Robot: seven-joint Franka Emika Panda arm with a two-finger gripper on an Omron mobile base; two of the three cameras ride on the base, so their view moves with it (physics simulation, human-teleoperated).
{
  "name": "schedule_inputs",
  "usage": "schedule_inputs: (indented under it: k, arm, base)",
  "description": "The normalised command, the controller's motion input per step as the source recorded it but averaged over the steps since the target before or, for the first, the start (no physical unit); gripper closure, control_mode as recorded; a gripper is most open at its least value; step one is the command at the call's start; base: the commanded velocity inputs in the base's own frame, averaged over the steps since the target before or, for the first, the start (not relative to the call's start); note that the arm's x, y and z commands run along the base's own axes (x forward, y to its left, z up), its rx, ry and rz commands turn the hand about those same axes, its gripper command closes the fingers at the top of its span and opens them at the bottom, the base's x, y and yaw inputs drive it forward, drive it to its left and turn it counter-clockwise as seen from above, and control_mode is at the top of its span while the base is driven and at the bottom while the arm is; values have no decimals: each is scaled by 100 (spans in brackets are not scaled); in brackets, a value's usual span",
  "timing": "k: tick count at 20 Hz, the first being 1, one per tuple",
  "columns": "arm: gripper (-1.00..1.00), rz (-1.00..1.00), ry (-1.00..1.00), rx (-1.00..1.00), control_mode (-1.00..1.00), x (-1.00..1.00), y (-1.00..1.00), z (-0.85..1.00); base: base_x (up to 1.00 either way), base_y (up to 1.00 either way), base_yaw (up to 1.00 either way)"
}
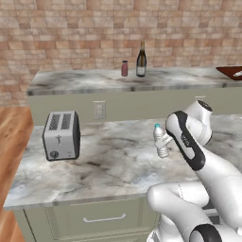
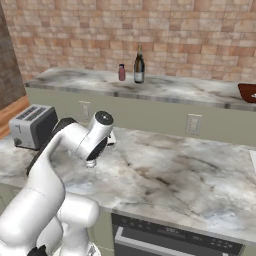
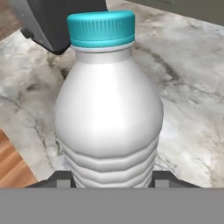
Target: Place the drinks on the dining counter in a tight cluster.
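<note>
The gripper [image 3: 111,181] is clamped around the middle of the water bottle [image 3: 109,109], the teal-capped one, holding it a bit tilted above the lower counter [image 1: 104,160], about midway between its front and back edges. The wine bottle [image 1: 141,60] and the maroon bottle [image 1: 125,68] stand just beside each other on the dining counter [image 1: 75,80], mid-length. The toaster [image 1: 61,135] sits at the lower counter's left end.
</note>
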Motion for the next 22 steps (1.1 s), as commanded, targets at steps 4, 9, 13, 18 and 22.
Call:
schedule_inputs:
  k: [4,9,13,18,22]
  arm:
    - [100,-8,0,1,-100,-33,0,23]
    - [100,0,-3,0,-100,-50,-2,21]
    - [100,0,0,-1,-100,-54,0,31]
    - [100,0,0,-1,-100,-55,-1,27]
    - [100,0,-7,0,100,-46,0,0]
  base:
    - [0,0,0]
    - [0,0,0]
    - [0,0,0]
    - [0,0,0]
    - [-15,0,0]
